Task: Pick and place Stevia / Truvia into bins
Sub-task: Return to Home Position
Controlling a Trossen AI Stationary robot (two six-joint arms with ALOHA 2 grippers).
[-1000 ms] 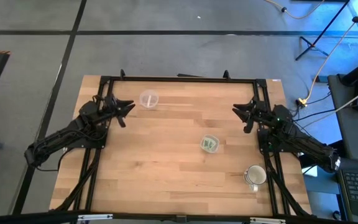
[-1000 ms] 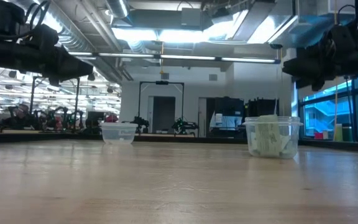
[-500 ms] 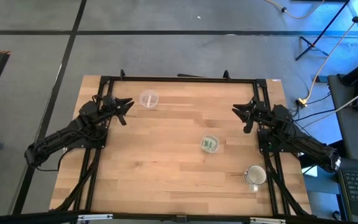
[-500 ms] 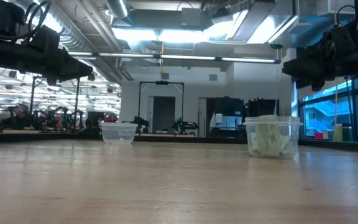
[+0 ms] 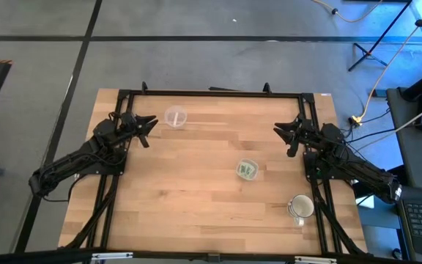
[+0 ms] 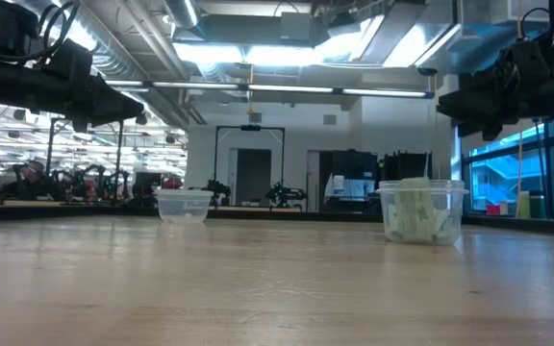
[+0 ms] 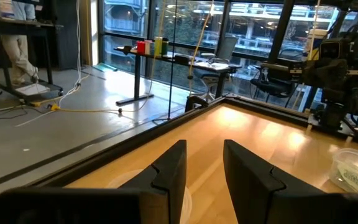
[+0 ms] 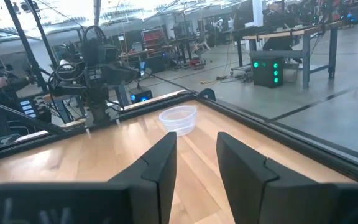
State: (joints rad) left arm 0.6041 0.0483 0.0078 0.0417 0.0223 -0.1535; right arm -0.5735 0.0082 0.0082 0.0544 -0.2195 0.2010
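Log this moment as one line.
left claw open, raised | right claw open, raised | light green paper packets in mid-table clear plastic cup | far clear plastic cup looks empty

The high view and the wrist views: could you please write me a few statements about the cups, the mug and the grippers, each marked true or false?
1. The green packets lie in the clear cup near the middle of the table. True.
2. The other clear cup, by the left gripper, also holds packets. False: it looks empty.
3. The left gripper and the right gripper are both open and hold nothing. True.
4. The mug stands between the two clear cups. False: it stands near the table's right edge, away from both cups.
5. The left gripper touches the empty cup. False: it hangs apart from it.
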